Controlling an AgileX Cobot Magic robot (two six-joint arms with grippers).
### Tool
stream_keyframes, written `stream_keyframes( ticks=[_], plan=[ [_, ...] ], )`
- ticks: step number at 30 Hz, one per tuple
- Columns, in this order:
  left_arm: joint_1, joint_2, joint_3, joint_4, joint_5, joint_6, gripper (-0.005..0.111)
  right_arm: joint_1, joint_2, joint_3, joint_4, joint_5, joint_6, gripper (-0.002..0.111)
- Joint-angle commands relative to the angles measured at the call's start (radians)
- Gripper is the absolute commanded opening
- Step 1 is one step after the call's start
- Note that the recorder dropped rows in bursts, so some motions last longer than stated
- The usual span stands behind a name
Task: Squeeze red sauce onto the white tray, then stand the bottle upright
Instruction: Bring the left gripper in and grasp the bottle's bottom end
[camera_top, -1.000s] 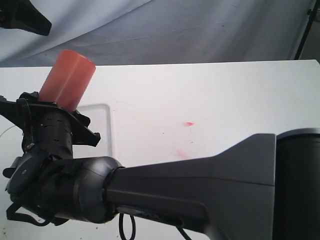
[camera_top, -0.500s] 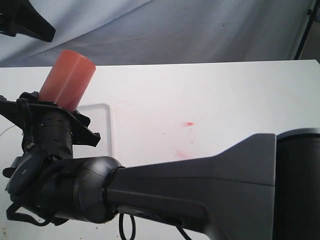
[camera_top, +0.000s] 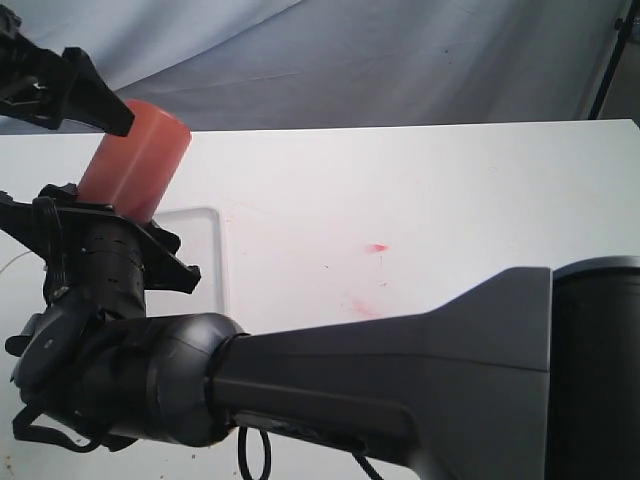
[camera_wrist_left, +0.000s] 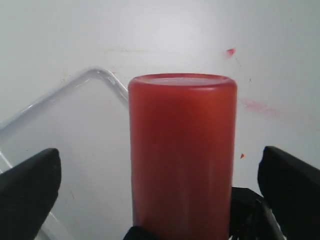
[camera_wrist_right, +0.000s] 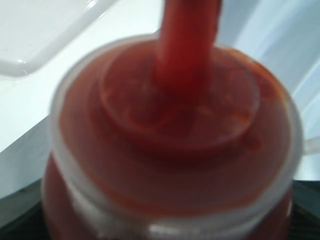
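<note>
Right gripper (camera_top: 112, 232): clamped on the bottle (camera_top: 135, 160), gripping it around the lower body near the cap end. The bottle is held off the table, base uppermost and tilted, with the nozzle end below the gripper.

Left gripper (camera_top: 70, 80): jaws wide apart, holding nothing. It hangs just beyond the raised base of the bottle.

Exterior view: shows the bottle's base and upper wall only. The right arm's bulk hides the cap and nozzle. A corner of the white tray (camera_top: 208, 214) lies just beside the right gripper, on the white table (camera_top: 450, 180).

Left wrist view: looks at the bottle's side wall, with the dark fingers (camera_wrist_left: 27, 192) standing on either side, well apart from the wall and not touching it. The tray's rounded rim passes behind the bottle.

Right wrist view: the only one to show the cap (camera_wrist_right: 170, 165) and the red nozzle (camera_wrist_right: 187, 45), both close and blurred. The nozzle points back toward the wrist camera. Whether its tip is over the tray cannot be told.

Condition of the bottle: translucent, orange-red, cylindrical. The red sauce (camera_wrist_left: 182, 165) shows as a dense darker red through the wall and stains the inside of the cap.

Beyond the tray: faint red smears (camera_top: 376, 247) mark the table, well apart from both grippers.
</note>
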Motion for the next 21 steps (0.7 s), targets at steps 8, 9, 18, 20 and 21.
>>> stream_keyframes(
  ticks=[8, 9, 18, 20, 21],
  plan=[
    [-0.003, 0.145, -0.035, -0.205, 0.045, 0.188, 0.105, -0.053, -0.016, -0.017, -0.048, -0.022, 0.002, 0.0],
    [-0.003, 0.154, -0.046, -0.205, 0.048, 0.191, 0.105, -0.055, -0.016, -0.017, -0.048, -0.029, 0.002, 0.0],
    [-0.003, 0.32, -0.232, -0.21, 0.086, 0.176, 0.105, -0.071, -0.016, -0.017, -0.048, -0.035, 0.002, 0.0],
    [-0.003, 0.346, -0.27, -0.178, 0.086, 0.175, 0.105, -0.071, -0.016, -0.017, -0.048, -0.03, 0.002, 0.0],
    [-0.003, 0.355, -0.29, -0.153, 0.086, 0.177, 0.105, -0.071, -0.016, -0.015, -0.048, -0.03, 0.002, 0.0]
  ],
)
